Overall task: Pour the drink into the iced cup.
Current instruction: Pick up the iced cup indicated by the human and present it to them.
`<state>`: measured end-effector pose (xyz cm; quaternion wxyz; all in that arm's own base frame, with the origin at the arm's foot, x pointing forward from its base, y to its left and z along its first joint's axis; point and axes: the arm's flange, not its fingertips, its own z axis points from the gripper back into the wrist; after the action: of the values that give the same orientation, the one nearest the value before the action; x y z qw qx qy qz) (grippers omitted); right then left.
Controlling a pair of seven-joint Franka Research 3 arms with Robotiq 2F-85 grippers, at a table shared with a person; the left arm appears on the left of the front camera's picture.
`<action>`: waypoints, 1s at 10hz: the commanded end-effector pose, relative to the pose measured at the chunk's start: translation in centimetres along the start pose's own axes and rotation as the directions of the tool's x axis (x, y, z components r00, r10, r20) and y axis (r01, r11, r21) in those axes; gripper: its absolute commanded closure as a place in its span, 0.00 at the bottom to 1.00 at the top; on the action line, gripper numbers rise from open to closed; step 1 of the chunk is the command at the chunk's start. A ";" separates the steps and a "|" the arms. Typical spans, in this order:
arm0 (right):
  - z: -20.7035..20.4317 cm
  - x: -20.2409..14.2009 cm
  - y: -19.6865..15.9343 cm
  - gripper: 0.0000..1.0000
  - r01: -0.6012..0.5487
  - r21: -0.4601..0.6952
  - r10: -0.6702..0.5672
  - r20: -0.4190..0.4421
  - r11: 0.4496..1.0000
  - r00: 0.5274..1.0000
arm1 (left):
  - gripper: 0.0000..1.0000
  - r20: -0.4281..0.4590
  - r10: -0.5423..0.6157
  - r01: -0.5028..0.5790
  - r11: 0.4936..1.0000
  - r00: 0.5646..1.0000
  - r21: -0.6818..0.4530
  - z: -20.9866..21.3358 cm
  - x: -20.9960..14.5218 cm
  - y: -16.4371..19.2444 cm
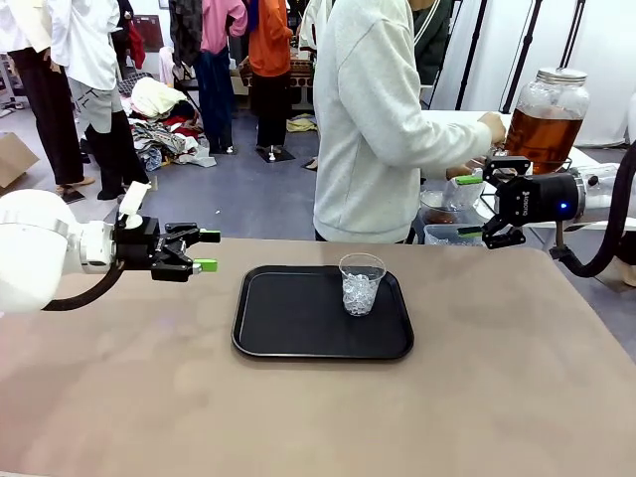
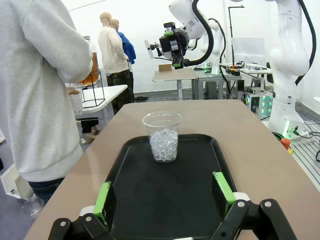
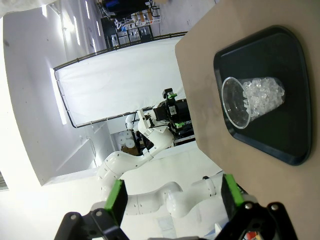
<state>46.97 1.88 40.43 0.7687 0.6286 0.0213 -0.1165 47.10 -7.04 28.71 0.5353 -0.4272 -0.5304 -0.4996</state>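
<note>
l gripper [image 1: 208, 250] hovers over table [image 1: 149, 397], left of tray [image 1: 288, 318]. fingers apart, nothing btwn them, pointed toward tray. r gripper [image 1: 468, 206] up at far right edge of table, jaws apart too, empty, pointed left. black tray mid-table. clear cup [image 1: 361, 283] upright on it, right of centre, nearer far rim, ice [image 1: 359, 291] in lower half. jar [image 1: 549, 109] w/ amber drink [image 1: 542, 137] and metal lid [image 1: 561, 76] stands off the table, far right, behind r gripper. person [image 1: 383, 119] at far side, turned toward jar, hand [image 1: 492, 127] at its left side; can't tell if touching.
</note>
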 end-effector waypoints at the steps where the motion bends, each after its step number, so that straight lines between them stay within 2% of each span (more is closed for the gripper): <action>1: 0.0 0.0 0.0 0.00 -0.001 0.001 0.001 0.005 1.000 1.000 | 0.00 0.008 -0.005 0.005 1.000 1.000 0.007 -0.2 0.2 0.1; 10: 0.0 0.0 0.0 0.00 -0.001 0.001 0.001 0.005 1.000 1.000 | 0.00 0.008 -0.005 0.005 1.000 1.000 0.007 -0.2 0.2 0.1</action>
<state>46.97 1.88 40.43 0.7687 0.6286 0.0213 -0.1165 47.10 -7.04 28.71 0.5353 -0.4272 -0.5304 -0.4996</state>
